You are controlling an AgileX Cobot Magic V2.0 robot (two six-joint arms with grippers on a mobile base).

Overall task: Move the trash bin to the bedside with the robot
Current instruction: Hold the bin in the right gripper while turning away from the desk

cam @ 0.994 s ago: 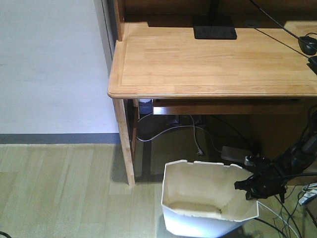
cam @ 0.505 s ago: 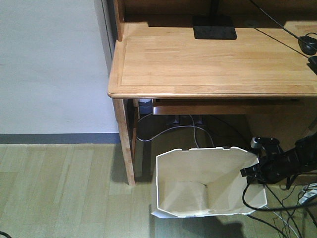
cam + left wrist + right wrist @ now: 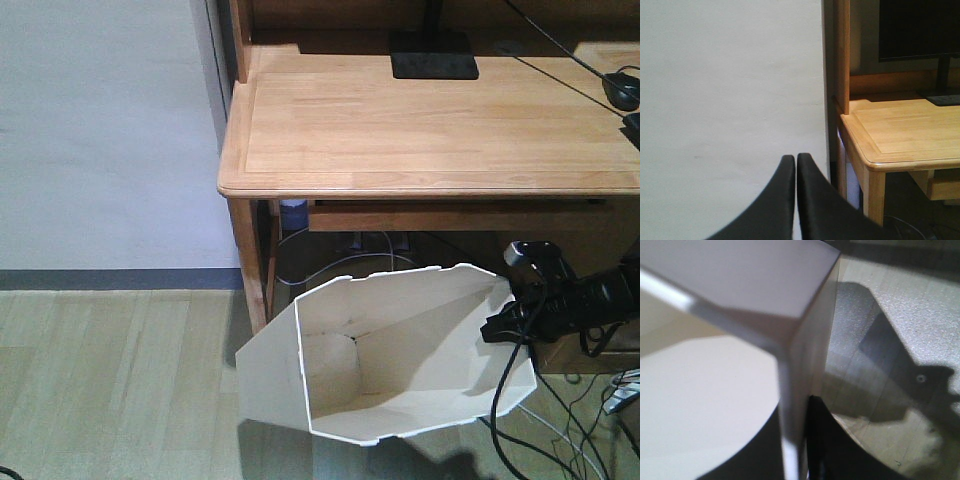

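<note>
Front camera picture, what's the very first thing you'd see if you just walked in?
The big white trash bin, tilted so its open mouth faces the camera, just below the wooden desk. The right claw pinches its rim on the right side. In the left wrist view, the left claw is shut on nothing, pointing at a plain white wall.

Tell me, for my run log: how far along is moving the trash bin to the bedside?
Done: the right gripper is clamped on the rim of the trash bin; the right wrist view shows the wall pinched. In hand: the bin is tipped, mouth toward the front camera, beside the desk. Left: the whole carry; no bed shows in any view. The left gripper is shut and empty.
</note>
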